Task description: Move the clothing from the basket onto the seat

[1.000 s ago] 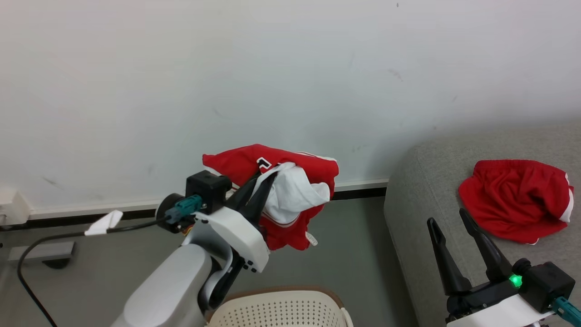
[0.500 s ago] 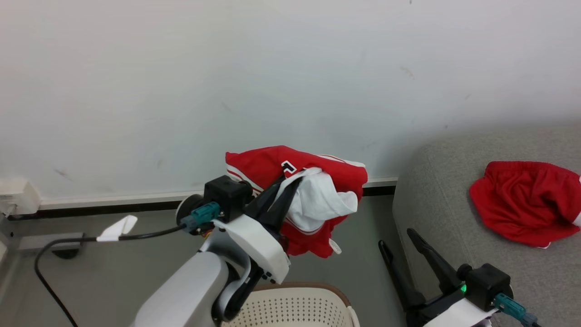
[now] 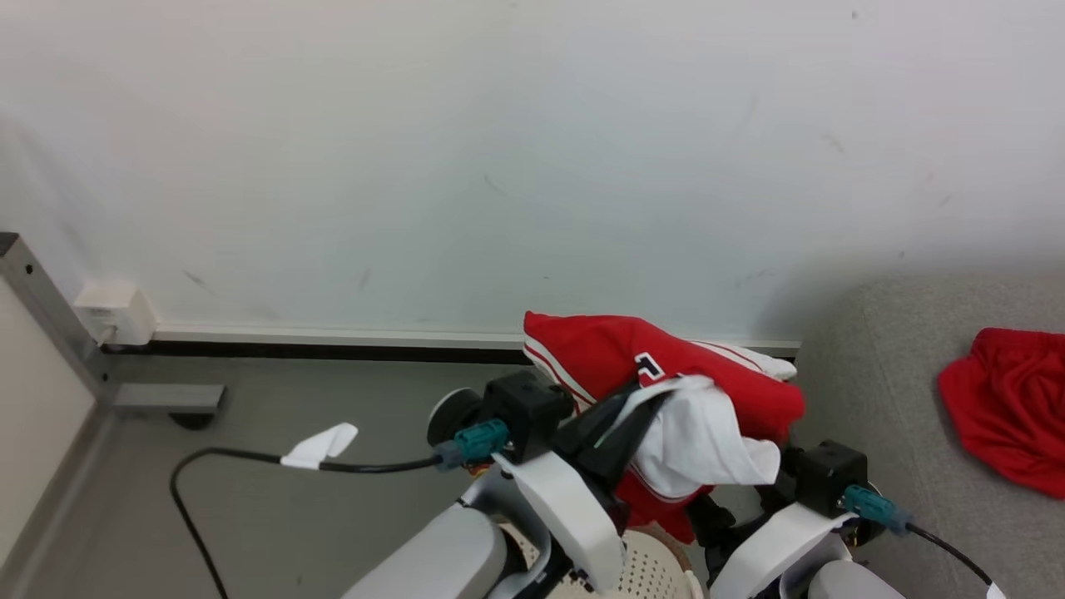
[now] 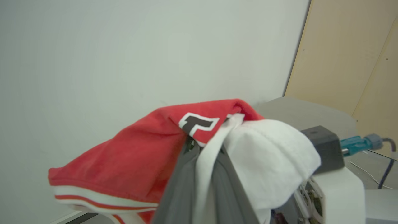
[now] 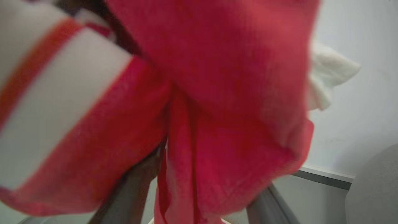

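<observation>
Left gripper [image 4: 203,147]: jaws pinched on a white fold of the red sports garment [image 4: 133,161]. The rest drapes over and past the fingertips, with a striped hem hanging below.

Right gripper [image 5: 202,183]: jaws spread. Red cloth hangs loose between the fingers, and I see no clamping.

The bundle is in the air above the basket [image 3: 653,574], short of the sofa [image 3: 899,374] to the right of the jaws. A second red garment [image 3: 1011,416] lies on the cushion further right.

My read is that this is a handover from the left gripper to the right. I would keep the left pinch firm for now. I would close the right fingers on the red cloth between them, then open the left here, short of the sofa.

The sofa's speckled grey weave should hold the cloth where it drops.

Beyond the jaws there is a plain pale wall [image 3: 499,125], a dark baseboard [image 3: 333,351] and a grey floor [image 3: 333,516]. A black cable [image 3: 250,457] trails off to the left.
</observation>
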Robot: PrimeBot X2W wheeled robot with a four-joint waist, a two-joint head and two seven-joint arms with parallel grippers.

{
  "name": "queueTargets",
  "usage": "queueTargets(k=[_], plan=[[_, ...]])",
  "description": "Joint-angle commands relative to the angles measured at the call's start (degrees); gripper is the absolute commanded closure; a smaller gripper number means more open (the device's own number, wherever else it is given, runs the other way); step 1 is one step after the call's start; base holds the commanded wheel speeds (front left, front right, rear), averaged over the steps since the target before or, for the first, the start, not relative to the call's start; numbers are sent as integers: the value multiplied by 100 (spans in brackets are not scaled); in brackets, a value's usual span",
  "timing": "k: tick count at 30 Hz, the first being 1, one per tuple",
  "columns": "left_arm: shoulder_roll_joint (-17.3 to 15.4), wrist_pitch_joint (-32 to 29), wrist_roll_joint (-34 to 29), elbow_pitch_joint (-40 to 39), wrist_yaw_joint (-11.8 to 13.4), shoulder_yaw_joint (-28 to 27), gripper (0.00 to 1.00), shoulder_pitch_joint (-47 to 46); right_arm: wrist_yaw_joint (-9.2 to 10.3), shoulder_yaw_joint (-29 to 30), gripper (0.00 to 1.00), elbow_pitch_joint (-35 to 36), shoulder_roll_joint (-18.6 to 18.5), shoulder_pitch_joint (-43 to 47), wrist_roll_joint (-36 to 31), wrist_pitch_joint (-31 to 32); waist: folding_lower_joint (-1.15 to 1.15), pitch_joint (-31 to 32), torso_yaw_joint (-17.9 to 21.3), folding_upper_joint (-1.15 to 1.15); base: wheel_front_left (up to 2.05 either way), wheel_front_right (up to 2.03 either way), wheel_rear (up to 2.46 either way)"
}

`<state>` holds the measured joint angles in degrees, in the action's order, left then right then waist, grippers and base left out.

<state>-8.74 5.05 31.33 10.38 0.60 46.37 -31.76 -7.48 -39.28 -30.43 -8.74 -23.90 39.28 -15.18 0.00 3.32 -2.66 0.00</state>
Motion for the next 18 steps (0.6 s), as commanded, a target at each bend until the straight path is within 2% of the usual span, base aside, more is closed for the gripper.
queueTargets(k=[1, 9, 10, 12, 13, 18], plan=[[31, -15, -54, -59, -26, 32, 100, 68, -4, -50, 0, -83, 23, -115, 70, 7, 0, -10, -120, 0, 0, 0, 0], [153, -64, 38, -93, -99, 244, 100, 150, -4, -347, 0, -409, 24, -417, 280, 7, 0, -37, -427, 0, 0, 0, 0], [147, -62, 48, -84, -91, 244, 100, 157, -4, -365, 37, -402, 24, -422, 304, 7, 0, -40, -443, 0, 0, 0, 0], [123, -60, 60, -58, -72, 230, 100, 167, -4, -389, 95, -367, 0, -412, 322, 7, 0, -44, -463, 0, 0, 0, 0], [106, -54, 58, -43, -59, 218, 100, 167, -4, -397, 100, -338, -11, -400, 335, 7, 0, -47, -465, 0, 0, 0, 0], [34, 14, 157, 66, -2, 98, 100, 205, -4, -403, 100, -205, -112, -303, 353, 7, 0, -57, -372, 0, 0, 0, 0]])
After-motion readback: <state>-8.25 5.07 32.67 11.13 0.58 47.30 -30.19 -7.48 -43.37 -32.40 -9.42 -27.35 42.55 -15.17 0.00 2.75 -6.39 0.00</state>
